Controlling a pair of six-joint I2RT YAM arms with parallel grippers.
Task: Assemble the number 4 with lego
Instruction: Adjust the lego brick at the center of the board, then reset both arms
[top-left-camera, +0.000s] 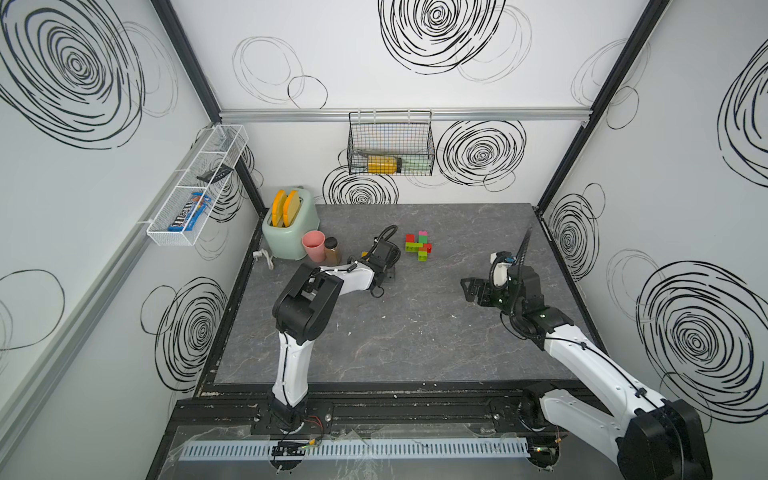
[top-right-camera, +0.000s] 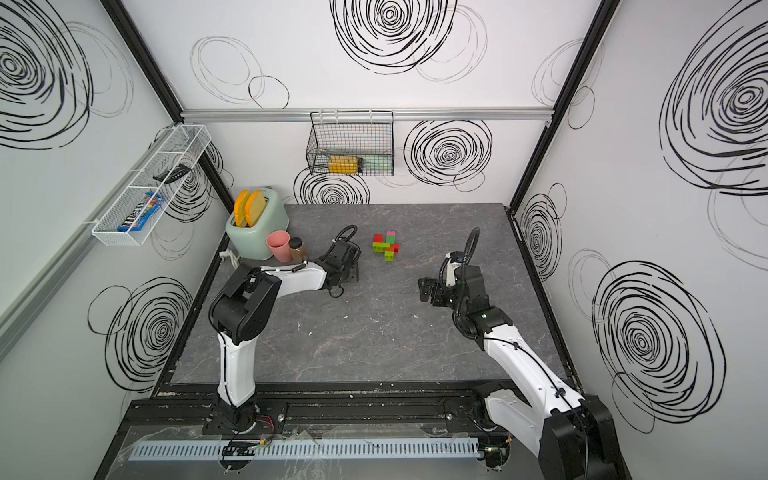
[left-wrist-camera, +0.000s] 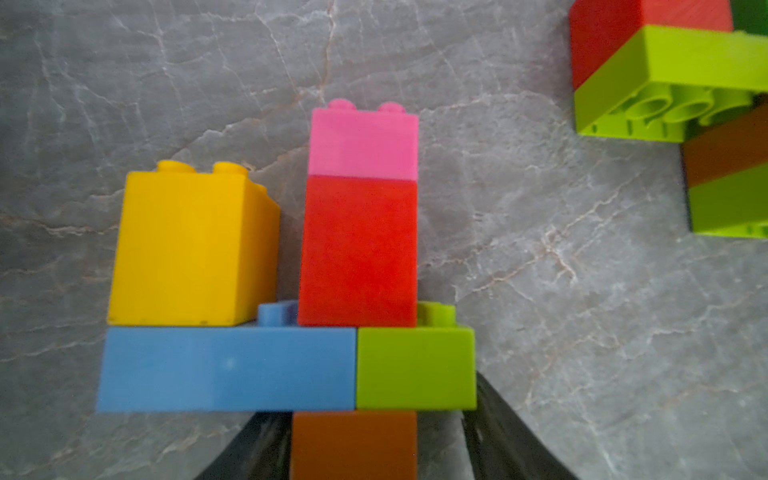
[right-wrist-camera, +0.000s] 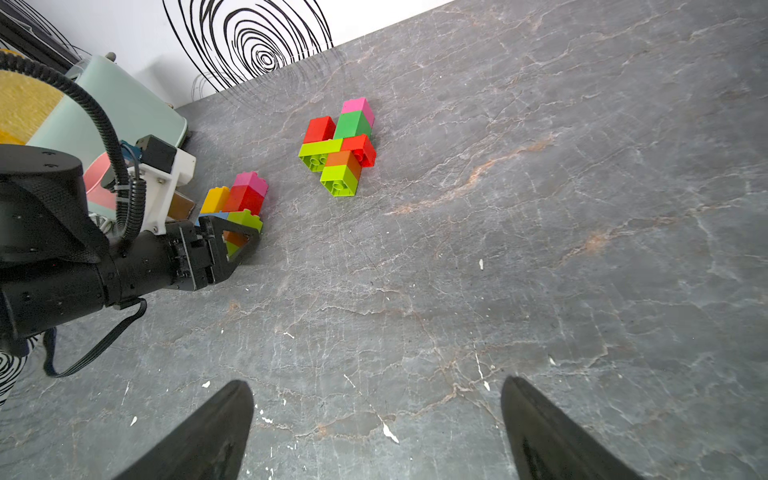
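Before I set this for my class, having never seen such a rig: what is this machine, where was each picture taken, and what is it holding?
Two robot arms stand at a table, each ending in a two-fingered gripper. Two pictures look down from overhead; two come from cameras on the wrists. The left gripper straddles the stem of a brick figure; whether it clamps is unclear. The right gripper hangs open and empty. A second brick cluster lies on the table nearby.
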